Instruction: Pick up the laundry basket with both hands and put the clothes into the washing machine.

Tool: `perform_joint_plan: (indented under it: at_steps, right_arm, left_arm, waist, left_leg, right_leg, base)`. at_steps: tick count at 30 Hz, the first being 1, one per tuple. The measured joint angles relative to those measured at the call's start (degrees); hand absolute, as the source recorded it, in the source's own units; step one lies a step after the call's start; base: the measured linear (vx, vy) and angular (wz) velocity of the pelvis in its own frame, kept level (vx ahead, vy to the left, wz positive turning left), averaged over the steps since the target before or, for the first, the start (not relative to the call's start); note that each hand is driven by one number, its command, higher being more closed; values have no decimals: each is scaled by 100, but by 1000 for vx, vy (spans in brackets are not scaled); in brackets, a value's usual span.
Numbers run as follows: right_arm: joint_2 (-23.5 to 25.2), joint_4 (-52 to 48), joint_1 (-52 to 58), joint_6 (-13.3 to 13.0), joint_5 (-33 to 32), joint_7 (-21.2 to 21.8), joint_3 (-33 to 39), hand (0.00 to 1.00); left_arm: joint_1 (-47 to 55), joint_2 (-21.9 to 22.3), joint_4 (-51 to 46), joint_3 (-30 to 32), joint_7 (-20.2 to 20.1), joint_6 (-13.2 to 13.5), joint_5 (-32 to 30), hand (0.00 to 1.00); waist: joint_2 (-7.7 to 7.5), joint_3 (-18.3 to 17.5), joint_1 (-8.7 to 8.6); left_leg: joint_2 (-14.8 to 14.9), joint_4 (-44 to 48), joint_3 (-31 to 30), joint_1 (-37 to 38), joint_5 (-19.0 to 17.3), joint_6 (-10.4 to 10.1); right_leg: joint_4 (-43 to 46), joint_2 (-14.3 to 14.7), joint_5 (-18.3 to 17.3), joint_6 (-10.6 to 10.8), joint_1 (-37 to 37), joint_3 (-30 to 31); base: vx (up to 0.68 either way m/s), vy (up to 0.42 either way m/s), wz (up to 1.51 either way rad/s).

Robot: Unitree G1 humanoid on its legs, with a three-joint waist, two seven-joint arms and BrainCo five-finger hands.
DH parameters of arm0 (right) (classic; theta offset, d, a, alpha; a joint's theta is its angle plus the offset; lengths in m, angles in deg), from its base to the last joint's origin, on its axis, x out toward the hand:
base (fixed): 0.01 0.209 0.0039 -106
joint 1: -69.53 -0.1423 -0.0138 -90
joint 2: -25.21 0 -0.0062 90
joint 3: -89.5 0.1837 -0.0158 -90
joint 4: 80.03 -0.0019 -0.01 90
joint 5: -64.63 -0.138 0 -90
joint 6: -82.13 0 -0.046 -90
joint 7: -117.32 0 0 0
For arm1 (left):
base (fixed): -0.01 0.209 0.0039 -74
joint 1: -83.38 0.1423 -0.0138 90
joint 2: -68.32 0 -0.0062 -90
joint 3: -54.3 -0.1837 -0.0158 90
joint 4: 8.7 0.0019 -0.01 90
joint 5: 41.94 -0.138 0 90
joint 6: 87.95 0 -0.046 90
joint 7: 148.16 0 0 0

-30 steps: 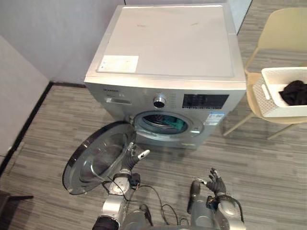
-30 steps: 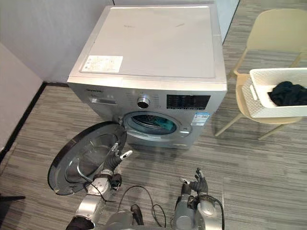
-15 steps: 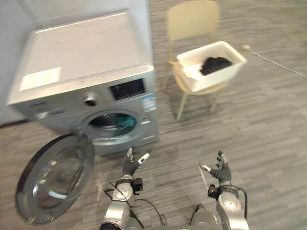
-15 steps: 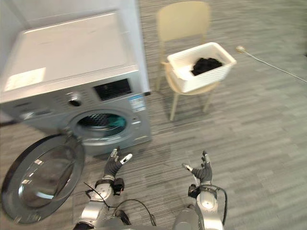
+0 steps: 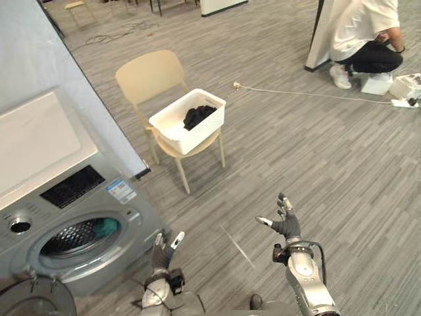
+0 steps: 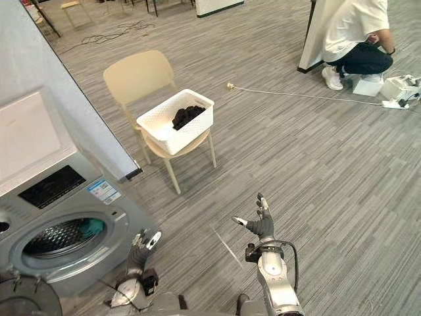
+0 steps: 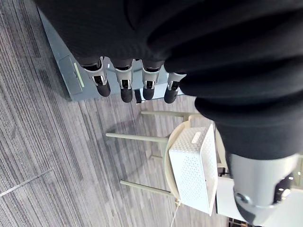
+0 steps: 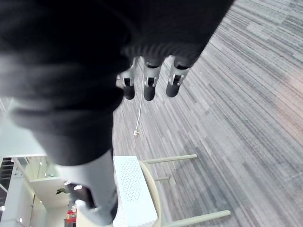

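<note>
We hold our left hand (image 5: 162,248) and right hand (image 5: 287,227) spread and empty, well apart from the chair (image 5: 148,76) bearing the laundry basket (image 5: 197,139) of dark clothes (image 5: 198,115).

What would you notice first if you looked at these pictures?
A white laundry basket holding dark clothes sits on a pale chair, mid-floor. At lower left, a silver washing machine has a teal cloth in its drum. The left hand and right hand hover open and empty near the bottom.
</note>
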Motion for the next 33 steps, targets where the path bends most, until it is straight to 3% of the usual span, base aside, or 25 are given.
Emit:
perform_joint_plan:
  at_steps: [3,5,8,9,11,13,15,17,18,20,21,22,23,24,25,27,29,33]
  right_arm:
    - [3,-245,-99,42,-33,-36,-53,0]
    - [-1,-473,-202,49,-36,-111,-71,0]
    - [35,-551,-414,66,-90,-278,-25,0]
    - [60,-540,-486,95,-69,-336,93,0]
    - [223,-519,-380,120,31,-380,336,0]
    - [283,-519,-169,137,33,-414,577,0]
    - [294,-520,-153,126,39,-476,670,0]
    - [307,-519,-151,120,44,-501,773,0]
    - [305,-519,-149,119,45,-502,828,0]
    - [287,-519,-139,121,63,-506,1038,0]
    - [290,-519,-118,122,68,-508,1088,0]
    - [290,-521,-76,122,104,-519,1176,0]
    - [321,-537,68,127,195,-550,1311,0]
    - [309,-543,131,139,220,-556,1389,0]
    - [246,-571,192,174,259,-595,1503,0]
    - [257,-813,239,203,278,-736,1745,0]
    - [251,-1099,215,201,398,-791,1909,0]
    - [422,-1128,42,196,482,-946,1927,0]
  left_arm:
    - [-4,9,-235,26,-3,-4,-3,0]
    - [-4,10,-314,39,10,-4,-3,0]
    - [-72,15,-347,52,67,-30,47,0]
    - [-104,17,-331,41,136,-71,108,0]
    - [-169,-92,-294,-133,150,-172,94,0]
    - [-195,-272,-289,-415,153,-247,83,0]
    - [-179,-340,-336,-447,152,-248,-22,0]
    - [-215,-417,-333,-463,144,-255,-45,0]
    - [-231,-419,-327,-472,143,-257,-69,0]
    - [-319,-414,-291,-522,124,-261,-134,0]
    - [-355,-423,-260,-537,123,-260,-146,0]
    - [-424,-430,-171,-566,126,-266,-175,0]
    - [-444,-454,-77,-616,131,-270,-256,0]
    - [-467,-412,60,-617,130,-287,-296,0]
    - [-406,-249,107,-629,125,-332,-313,0]
    - [-382,-107,110,-679,115,-323,-350,0]
    - [-413,11,104,-615,121,-310,-350,0]
    - [-279,7,119,-390,125,-304,-276,0]
  waist:
    - [9,51,137]
    - [38,39,157]
    - [-129,-32,144]
    - [-210,-35,164]
    - [-372,21,94]
    - [-378,17,-92]
    - [-413,-15,-153]
    - [-492,-76,-178]
    - [-484,-71,-176]
    - [-399,-40,-185]
    - [-388,-34,-183]
    - [-367,-21,-187]
    - [-412,-42,-196]
    - [-270,-47,-225]
    - [-101,-89,-164]
    - [-75,-110,-195]
    - [-31,-139,-164]
    - [-127,-165,-175]
  left_leg:
    - [-388,-786,294,-374,25,-35]
    - [-433,-1598,680,-330,304,-207]
    - [-838,-1537,798,-88,-54,431]
    - [-1003,-1409,818,79,-337,541]
    - [-1399,-1611,657,716,-488,645]
    - [-1569,-1841,196,1285,-503,675]
    - [-1609,-2154,-2,1677,-501,672]
    - [-1658,-2245,-299,1818,-515,638]
    - [-1653,-2242,-375,1846,-533,549]
    - [-1523,-2165,-691,1963,-734,163]
    - [-1474,-2092,-754,1968,-787,68]
    - [-1385,-1962,-789,1995,-878,-97]
    - [-1278,-1702,-861,2093,-1061,-415]
    - [-1135,-1575,-959,2143,-1140,-513]
    - [-869,-1355,-1046,2062,-1167,-614]
    - [-711,-1736,-1066,2087,-1119,-638]
    - [-578,-2254,-1070,2169,-799,-834]
    - [-317,-1881,-1124,2016,-781,-865]
  right_leg:
    - [-138,-148,-71,118,162,63]
    - [-140,-317,-308,454,413,86]
    - [188,-686,-621,724,549,69]
    - [1428,-937,-856,1114,158,91]
    - [4301,-1322,-454,1830,-688,257]
    - [5730,-1401,-514,1710,-913,53]
    - [5785,-1480,-657,1413,-1137,-137]
    - [5066,-1674,-854,1058,-1415,-368]
    - [4752,-1671,-914,995,-1469,-380]
    - [3331,-1454,-953,901,-1646,-224]
    - [2954,-1366,-919,890,-1694,-96]
    - [2382,-1242,-733,800,-1719,106]
    - [1441,-1121,310,679,-1596,474]
    - [1511,-996,392,870,-1481,482]
    - [1486,-778,440,733,-1359,475]
    - [1434,-760,389,660,-1210,509]
    - [1382,-748,291,745,-1122,401]
    - [1225,-573,41,678,-914,186]
  base:
    - [206,130,-7]
    - [310,201,-3]
    - [475,288,15]
    - [612,346,26]
    - [505,249,52]
    - [457,72,114]
    - [418,13,84]
    - [388,-60,61]
    - [350,-117,51]
    - [341,-161,53]
    - [337,-211,50]
    - [442,-320,57]
    - [477,-338,62]
    - [485,-316,45]
    - [292,-176,18]
    - [196,-207,18]
    - [99,-185,4]
    - [78,-157,18]
